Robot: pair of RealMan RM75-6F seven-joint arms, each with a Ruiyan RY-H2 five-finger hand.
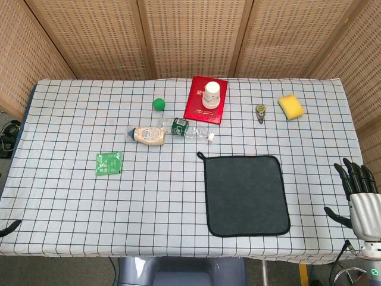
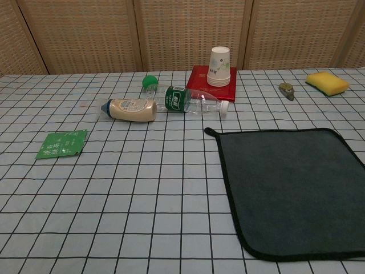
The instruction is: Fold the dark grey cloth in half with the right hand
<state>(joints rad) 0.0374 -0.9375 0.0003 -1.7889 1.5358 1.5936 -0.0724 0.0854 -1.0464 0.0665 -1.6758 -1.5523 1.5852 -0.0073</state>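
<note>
The dark grey cloth (image 1: 245,194) lies flat and unfolded on the checked tablecloth, right of the middle, with a small loop at its far left corner. In the chest view the cloth (image 2: 293,188) fills the lower right. My right hand (image 1: 359,198) hovers off the table's right edge, to the right of the cloth, with its fingers spread and nothing in it. Of my left hand only a dark tip (image 1: 10,227) shows at the lower left edge of the head view.
Behind the cloth lie a clear bottle with a green label (image 1: 187,128) and a beige bottle (image 1: 147,135). Further back are a red book (image 1: 206,99) with a paper cup (image 1: 212,94), a green ball (image 1: 158,103), a yellow sponge (image 1: 290,106) and a small round object (image 1: 260,111). A green packet (image 1: 109,162) lies left.
</note>
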